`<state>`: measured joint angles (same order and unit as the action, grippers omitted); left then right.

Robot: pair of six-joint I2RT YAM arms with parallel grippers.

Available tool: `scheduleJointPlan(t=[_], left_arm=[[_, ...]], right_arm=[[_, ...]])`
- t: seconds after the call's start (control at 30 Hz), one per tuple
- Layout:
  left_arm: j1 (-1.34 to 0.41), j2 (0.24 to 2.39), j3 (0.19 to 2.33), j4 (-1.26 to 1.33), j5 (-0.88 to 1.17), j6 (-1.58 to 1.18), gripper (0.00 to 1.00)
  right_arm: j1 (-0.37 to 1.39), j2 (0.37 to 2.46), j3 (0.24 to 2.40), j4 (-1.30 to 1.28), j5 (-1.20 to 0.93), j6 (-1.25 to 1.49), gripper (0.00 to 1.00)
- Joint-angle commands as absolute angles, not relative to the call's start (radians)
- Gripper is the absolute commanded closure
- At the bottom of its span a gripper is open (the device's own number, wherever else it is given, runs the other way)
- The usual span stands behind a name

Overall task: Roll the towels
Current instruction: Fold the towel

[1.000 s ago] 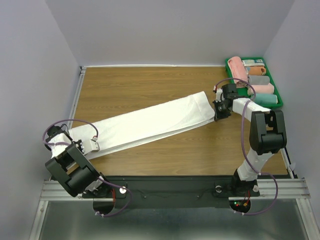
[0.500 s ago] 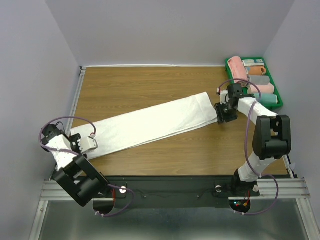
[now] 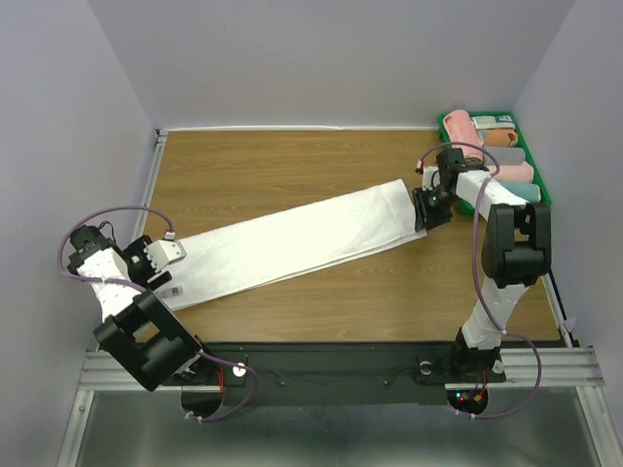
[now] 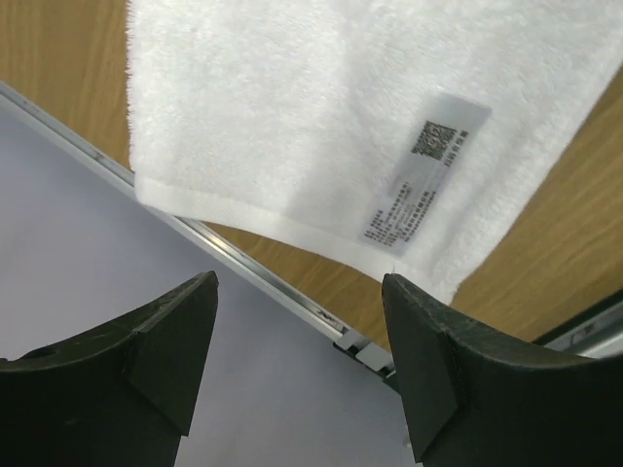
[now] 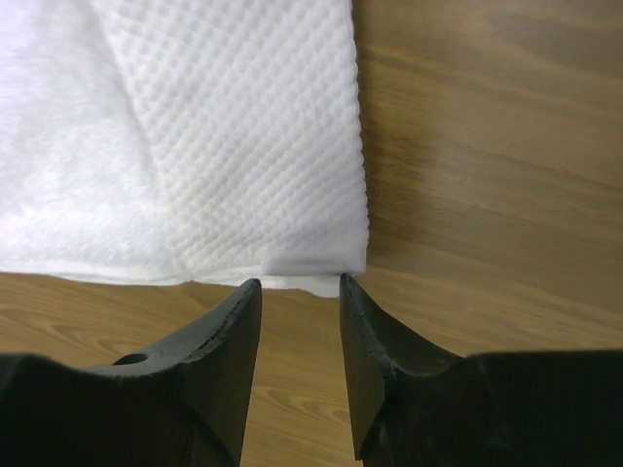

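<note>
A long white towel [image 3: 292,238] lies flat and stretched out, running diagonally across the wooden table [image 3: 292,165] from near left to far right. My left gripper [image 3: 164,253] is open just off the towel's near-left end. In the left wrist view that end [image 4: 292,107] and its printed label [image 4: 428,165] lie beyond the spread fingers of the left gripper [image 4: 300,292], which hold nothing. My right gripper [image 3: 425,209] is at the far-right end. In the right wrist view the right gripper [image 5: 300,284] stands open with a narrow gap, its tips at the towel's corner [image 5: 311,258], apart from it.
A green tray [image 3: 545,199] at the back right holds several rolled towels, among them a pink one [image 3: 459,131]. The table's metal edge rail [image 4: 253,277] and the grey side wall [image 4: 88,243] are close to the left gripper.
Both grippers were shut on the towel's ends a second ago and have opened and let go. The left gripper rose and moved toward the back of the table. The towel now lies flat.
</note>
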<state>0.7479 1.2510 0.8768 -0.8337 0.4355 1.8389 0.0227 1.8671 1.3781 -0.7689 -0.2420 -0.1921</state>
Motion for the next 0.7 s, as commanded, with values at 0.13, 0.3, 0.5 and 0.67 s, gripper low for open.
scheduleJointPlan(t=[0.13, 0.3, 0.5, 0.67], left_arm=[[0.741, 1.194, 0.804, -0.759, 0.505, 1.753, 0.21], [0.733, 1.178, 0.765, -0.736, 0.502, 1.756, 0.21], [0.732, 1.192, 0.779, -0.738, 0.514, 1.753, 0.21], [0.727, 1.197, 0.788, -0.736, 0.52, 1.738, 0.21]], right_arm=[[0.021, 1.939, 1.451, -0.807, -0.221, -0.104, 0.57], [0.021, 1.937, 1.454, -0.808, -0.172, -0.077, 0.52], [0.009, 1.931, 1.463, -0.81, -0.107, -0.075, 0.45], [0.009, 1.979, 1.48, -0.807, -0.172, -0.064, 0.57]])
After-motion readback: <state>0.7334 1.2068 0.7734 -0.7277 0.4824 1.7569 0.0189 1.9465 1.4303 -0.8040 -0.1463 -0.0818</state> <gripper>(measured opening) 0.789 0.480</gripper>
